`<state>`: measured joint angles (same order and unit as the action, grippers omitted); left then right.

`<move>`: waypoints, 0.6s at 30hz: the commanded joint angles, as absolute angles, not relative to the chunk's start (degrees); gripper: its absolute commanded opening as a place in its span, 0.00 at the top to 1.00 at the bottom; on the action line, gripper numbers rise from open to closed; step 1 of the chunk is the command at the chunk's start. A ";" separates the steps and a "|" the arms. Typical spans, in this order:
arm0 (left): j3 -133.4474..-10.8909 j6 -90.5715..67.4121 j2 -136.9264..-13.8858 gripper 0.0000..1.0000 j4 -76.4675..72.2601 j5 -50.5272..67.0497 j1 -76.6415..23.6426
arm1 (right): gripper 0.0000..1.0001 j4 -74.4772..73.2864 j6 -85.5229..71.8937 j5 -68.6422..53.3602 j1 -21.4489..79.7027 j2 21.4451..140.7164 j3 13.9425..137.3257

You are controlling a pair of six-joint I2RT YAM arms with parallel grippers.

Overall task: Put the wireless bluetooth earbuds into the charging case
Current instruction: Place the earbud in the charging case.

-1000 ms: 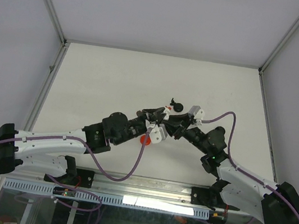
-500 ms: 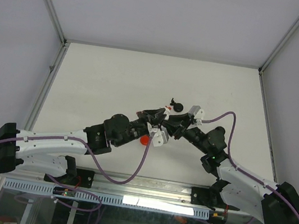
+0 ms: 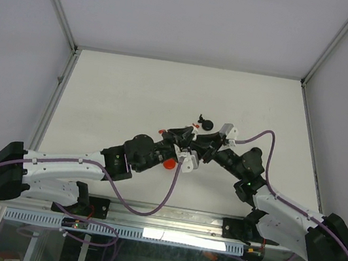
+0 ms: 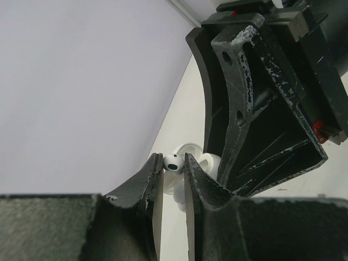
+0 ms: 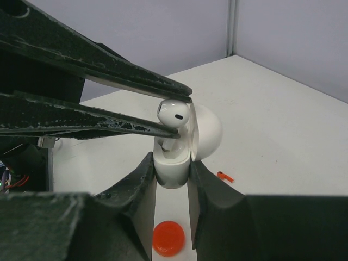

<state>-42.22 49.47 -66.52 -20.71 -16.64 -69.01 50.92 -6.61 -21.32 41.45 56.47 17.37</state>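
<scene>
While my right end effector point(image 5: 171, 162) clamps the open white plastic case point(image 5: 173, 174), the left end effector point(image 4: 173, 159) pinches the small white earbud point(image 5: 174, 113) directly above, stem down.

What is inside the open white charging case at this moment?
A white earbud, pinched by the left gripper, stands in the mouth of the charging case, stem pointing down inside. The case wall and right gripper cover the rest of the interior.
</scene>
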 commanded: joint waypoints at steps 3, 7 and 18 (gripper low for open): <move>-41.83 50.34 -64.89 0.83 -20.63 -16.05 -70.14 | 1.00 54.60 -6.97 -21.11 41.31 55.02 19.58; -41.84 49.32 -63.74 0.82 -18.85 -14.94 -70.50 | 1.00 54.54 -6.86 -20.75 41.31 55.02 19.51; -42.42 49.53 -62.36 0.82 -15.14 -16.17 -70.84 | 1.00 54.48 -6.86 -20.53 41.32 54.93 19.45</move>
